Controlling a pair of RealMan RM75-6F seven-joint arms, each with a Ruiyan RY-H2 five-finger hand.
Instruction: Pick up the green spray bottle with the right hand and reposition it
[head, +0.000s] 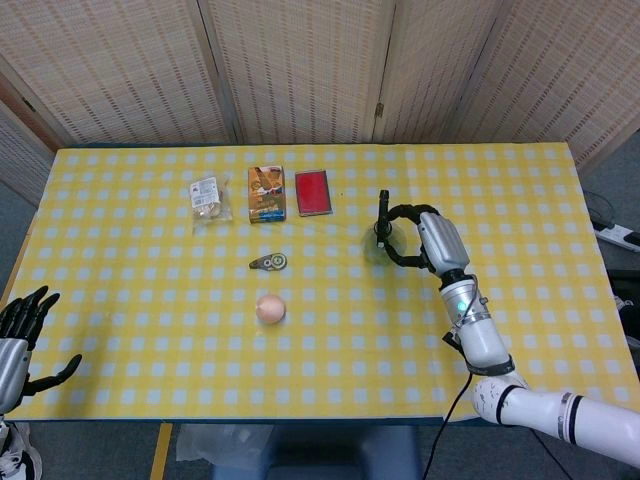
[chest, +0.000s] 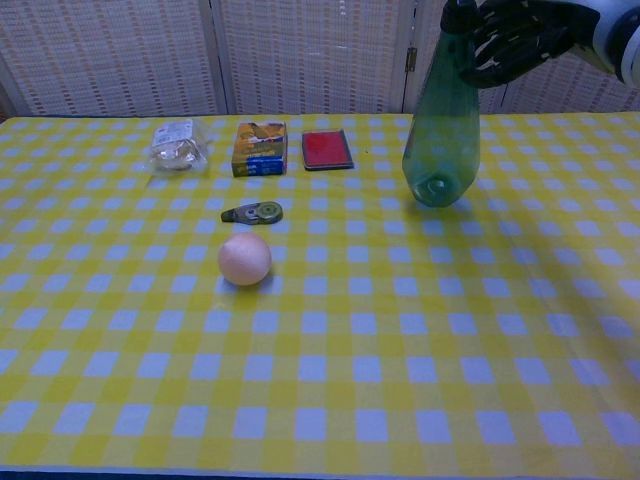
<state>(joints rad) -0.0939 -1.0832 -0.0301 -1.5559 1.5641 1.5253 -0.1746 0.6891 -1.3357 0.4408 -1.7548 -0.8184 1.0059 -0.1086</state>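
While the green spray bottle (chest: 443, 125) is gripped near its top by the right hand (chest: 512, 38), it is held lifted above the yellow checked surface (chest: 330, 330), hanging nearly upright with its base tipped toward the chest camera. From the head view, the bottle is only partly hidden behind the dark fingers (head: 392, 238). Down at the near left corner, the left hand (head: 22, 335) is seen spread and holding nothing. Further left on the surface, a pink ball (chest: 245, 258) is seen.
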